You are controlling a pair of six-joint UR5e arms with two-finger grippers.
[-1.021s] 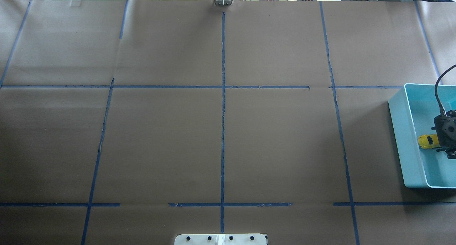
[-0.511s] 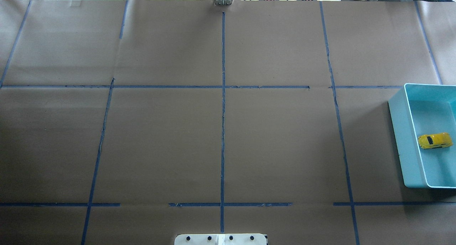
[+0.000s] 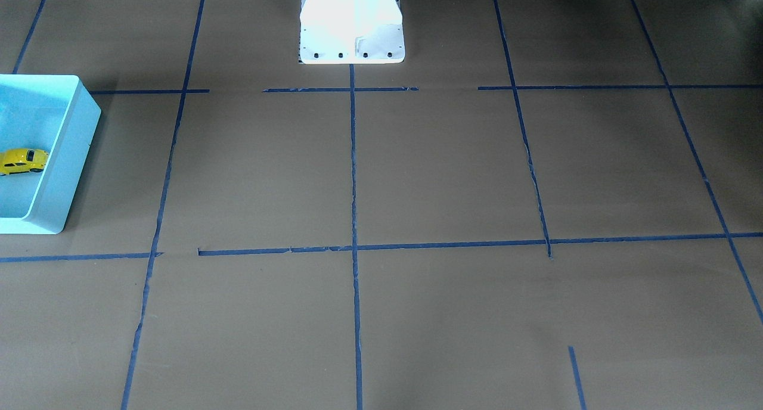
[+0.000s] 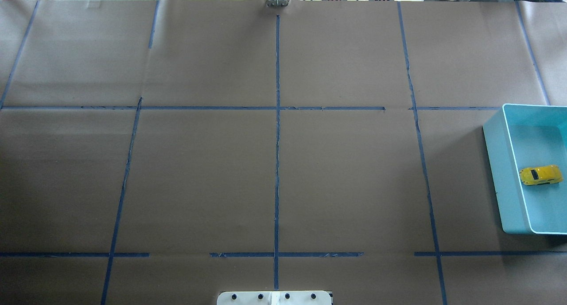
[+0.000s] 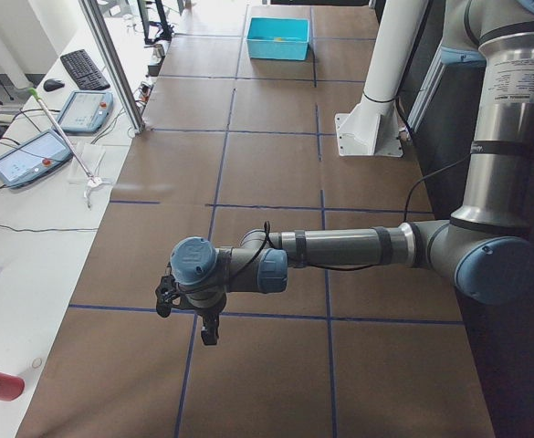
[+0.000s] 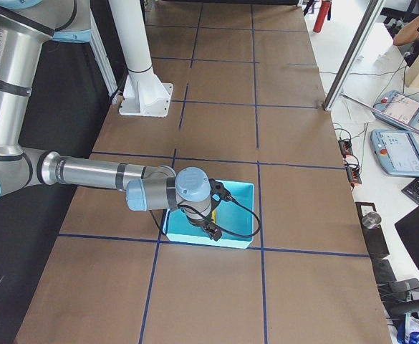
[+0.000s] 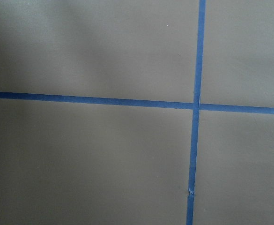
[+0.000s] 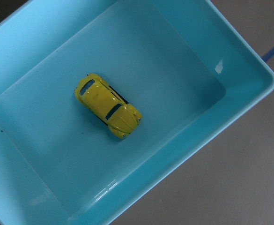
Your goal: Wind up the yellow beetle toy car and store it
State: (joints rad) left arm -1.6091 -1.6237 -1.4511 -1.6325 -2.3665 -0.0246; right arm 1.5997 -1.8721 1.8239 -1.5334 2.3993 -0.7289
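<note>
The yellow beetle toy car lies free on its wheels on the floor of a cyan bin at the table's right edge. It also shows in the front view and in the right wrist view, which looks straight down into the bin. My right gripper shows only in the exterior right view, above the bin; I cannot tell if it is open. My left gripper shows only in the exterior left view, low over the table's left end; I cannot tell its state.
The white robot base stands at the table's near edge. Blue tape lines divide the brown paper cover. Tablets and cables lie on the bench beyond the far edge. The left wrist view shows a tape crossing.
One second ago my right gripper stood in the bin over the car. It has since left the overhead view to the right. The car stays in the bin, unmoved.
</note>
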